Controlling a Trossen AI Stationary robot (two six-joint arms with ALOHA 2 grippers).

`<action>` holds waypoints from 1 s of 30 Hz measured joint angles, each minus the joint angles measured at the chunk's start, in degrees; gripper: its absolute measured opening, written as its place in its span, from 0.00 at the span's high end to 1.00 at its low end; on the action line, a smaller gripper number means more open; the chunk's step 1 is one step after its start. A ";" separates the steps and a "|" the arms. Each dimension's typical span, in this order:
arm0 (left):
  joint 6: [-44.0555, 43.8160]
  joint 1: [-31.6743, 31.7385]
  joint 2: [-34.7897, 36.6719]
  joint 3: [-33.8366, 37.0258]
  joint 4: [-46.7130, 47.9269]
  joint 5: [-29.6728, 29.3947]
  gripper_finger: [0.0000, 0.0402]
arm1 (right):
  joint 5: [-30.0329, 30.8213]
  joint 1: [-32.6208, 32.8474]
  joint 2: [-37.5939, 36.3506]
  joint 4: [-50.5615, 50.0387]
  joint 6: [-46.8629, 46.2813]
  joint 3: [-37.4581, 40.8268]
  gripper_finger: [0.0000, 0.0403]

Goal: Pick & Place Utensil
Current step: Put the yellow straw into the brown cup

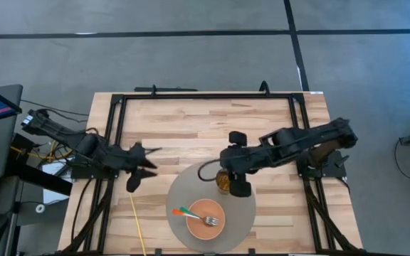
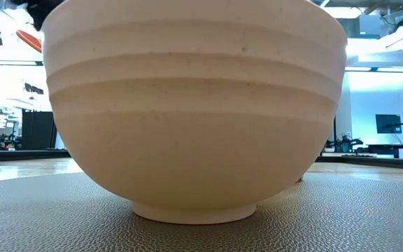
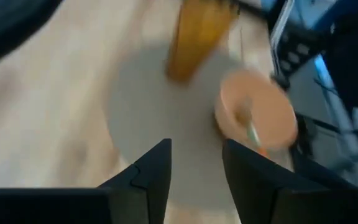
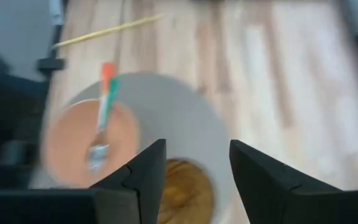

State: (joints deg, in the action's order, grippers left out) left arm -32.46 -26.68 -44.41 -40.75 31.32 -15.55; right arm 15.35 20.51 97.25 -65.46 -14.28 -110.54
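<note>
Two utensils, one with an orange handle and one with a green handle, lie in an orange bowl (image 1: 205,217). Their heads are inside and their handles rest over the rim. The bowl stands on a round grey mat (image 1: 244,213), with an amber cup (image 1: 223,182) beside it. My right gripper (image 1: 236,183) hovers over the cup. In the right wrist view it is open (image 4: 194,149), with the cup (image 4: 182,193) below its fingers and the utensils (image 4: 104,115) beyond. My left gripper (image 1: 142,169) is open (image 3: 194,149) at the mat's left, pointing toward the bowl (image 3: 257,115). The bowl (image 2: 194,105) fills the low view.
A thin yellow stick (image 1: 138,226) lies on the wooden table (image 1: 191,121), left of the mat near the near edge. A black frame (image 1: 205,96) runs along the table's far and side edges. Bare wood lies beyond the mat toward the far edge.
</note>
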 joint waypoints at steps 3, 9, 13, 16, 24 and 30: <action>-10.05 -0.01 -2.22 0.00 5.55 5.12 0.64 | 4.81 1.83 -1.30 5.48 5.95 3.35 0.58; -26.59 -0.12 -9.36 0.07 15.53 26.83 0.64 | 2.24 3.68 -2.32 16.83 13.13 13.56 0.58; -30.01 -1.18 -14.92 0.16 21.51 32.89 0.64 | 2.70 2.94 -3.30 16.08 10.43 17.73 0.58; -32.94 -1.02 -18.53 1.46 22.09 32.60 0.64 | 2.69 1.89 -4.78 14.25 8.05 20.24 0.58; -38.89 0.09 -25.34 5.16 22.39 34.49 0.64 | 7.55 1.31 -15.60 18.84 -0.15 32.72 0.57; -48.00 -1.85 -25.72 6.44 22.00 31.64 0.64 | 10.96 4.38 -22.49 35.59 -0.78 47.84 0.57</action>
State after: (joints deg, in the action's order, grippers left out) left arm -80.45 -28.53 -70.13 -34.31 53.32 16.09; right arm 26.32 24.89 74.75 -29.87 -15.06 -62.70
